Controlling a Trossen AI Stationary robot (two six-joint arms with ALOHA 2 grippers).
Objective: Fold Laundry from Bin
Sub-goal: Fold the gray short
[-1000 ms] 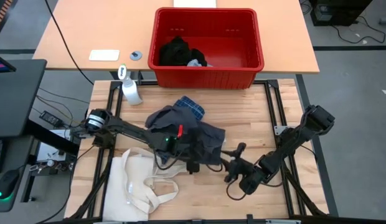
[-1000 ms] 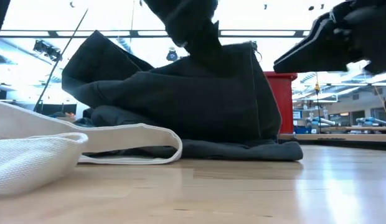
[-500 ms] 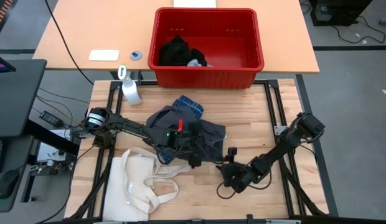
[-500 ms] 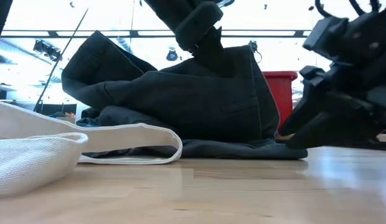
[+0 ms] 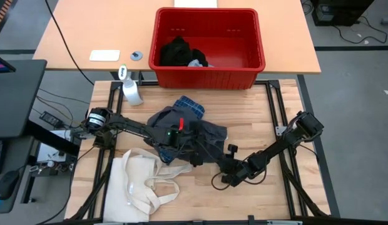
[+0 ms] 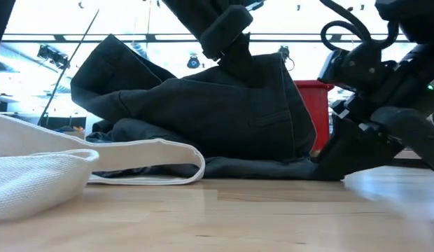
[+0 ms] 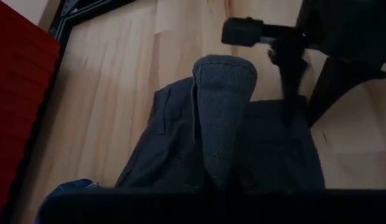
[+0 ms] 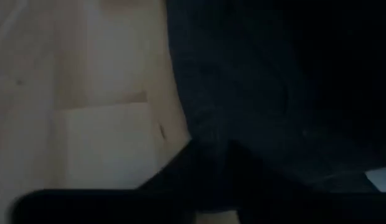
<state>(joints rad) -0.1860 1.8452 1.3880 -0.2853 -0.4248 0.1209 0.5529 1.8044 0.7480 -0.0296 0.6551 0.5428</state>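
The right wrist view is very dark, so you cannot tell if the right gripper has hold of anything. It sits low on the desk at the edge of the dark grey piece. The left gripper is pinched tight on that grey cloth and lifts it up. A blue plaid shirt peeks out from under it. More black laundry lies in the red bin at the back. A cream tote bag lies nearby. Behind the desk is a big bright room with ceiling lights.

Grey garment bunched mid-table — black laundry in red bin
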